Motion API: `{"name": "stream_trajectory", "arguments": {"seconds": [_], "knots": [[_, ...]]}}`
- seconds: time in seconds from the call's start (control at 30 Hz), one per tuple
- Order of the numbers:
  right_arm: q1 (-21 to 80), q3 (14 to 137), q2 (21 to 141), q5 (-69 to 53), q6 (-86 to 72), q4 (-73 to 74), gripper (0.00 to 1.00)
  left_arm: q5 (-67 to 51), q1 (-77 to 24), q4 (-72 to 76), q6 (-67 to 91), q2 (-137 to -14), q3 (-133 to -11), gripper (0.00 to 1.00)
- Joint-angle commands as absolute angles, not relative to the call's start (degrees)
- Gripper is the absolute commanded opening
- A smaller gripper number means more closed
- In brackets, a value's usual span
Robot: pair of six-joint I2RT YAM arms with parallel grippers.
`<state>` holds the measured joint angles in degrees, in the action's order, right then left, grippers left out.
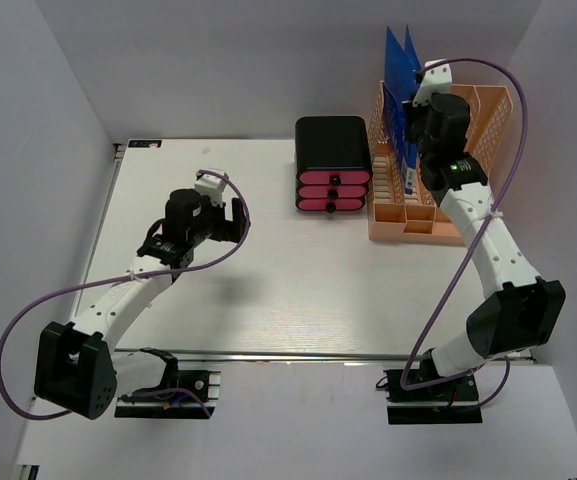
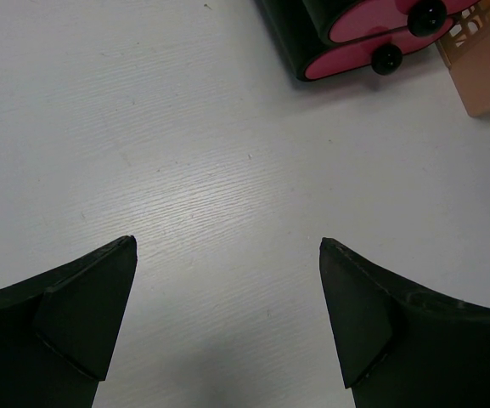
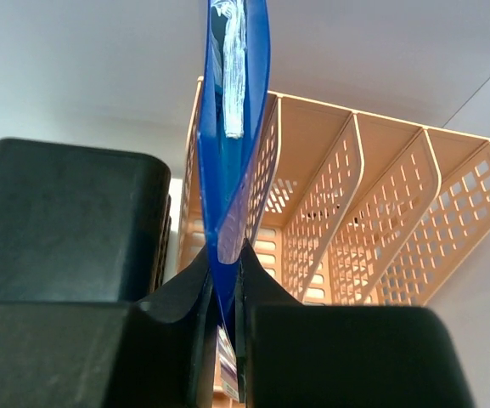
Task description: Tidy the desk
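Observation:
The white desk [image 1: 268, 290] carries everything. My right gripper [image 1: 415, 118] is shut on a blue folder [image 1: 401, 75] and holds it upright in the leftmost slot of the peach lattice file rack [image 1: 468, 160]. In the right wrist view the fingers [image 3: 189, 280] pinch the folder [image 3: 232, 170] at its near edge, with white papers showing inside it, and the rack [image 3: 355, 204] behind. My left gripper [image 1: 226, 218] is open and empty, well above the bare desk [image 2: 211, 170] left of centre.
A black drawer unit with pink drawer fronts [image 1: 333, 165] stands just left of the rack; it also shows in the left wrist view [image 2: 363, 34] and fills the left of the right wrist view [image 3: 66, 221]. A metal rail [image 1: 298, 355] runs along the desk's near edge.

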<state>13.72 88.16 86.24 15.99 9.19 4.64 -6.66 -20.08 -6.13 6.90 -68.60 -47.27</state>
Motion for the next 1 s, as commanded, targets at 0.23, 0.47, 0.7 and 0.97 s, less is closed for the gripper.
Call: {"name": "stream_trajectory", "arguments": {"seconds": [0.23, 0.47, 0.7, 0.97], "knots": [[11.0, 82.6, 85.7, 15.0, 2.9, -17.0, 0.00, -8.0, -19.9, -3.8, 6.7, -69.9, -45.4, 0.98], [10.8, 75.5, 84.0, 11.2, 0.7, -24.1, 0.00, -8.2, -19.9, -3.5, 6.3, -71.5, -45.0, 0.98], [9.7, 63.3, 80.4, 7.5, 2.3, -32.6, 0.00, -7.8, -19.9, -3.6, 6.4, -71.7, -44.9, 0.98], [8.0, 59.6, 77.4, 6.1, 4.0, -29.2, 0.70, -8.6, -20.4, -3.8, 6.7, -70.6, -44.7, 0.98]]}}
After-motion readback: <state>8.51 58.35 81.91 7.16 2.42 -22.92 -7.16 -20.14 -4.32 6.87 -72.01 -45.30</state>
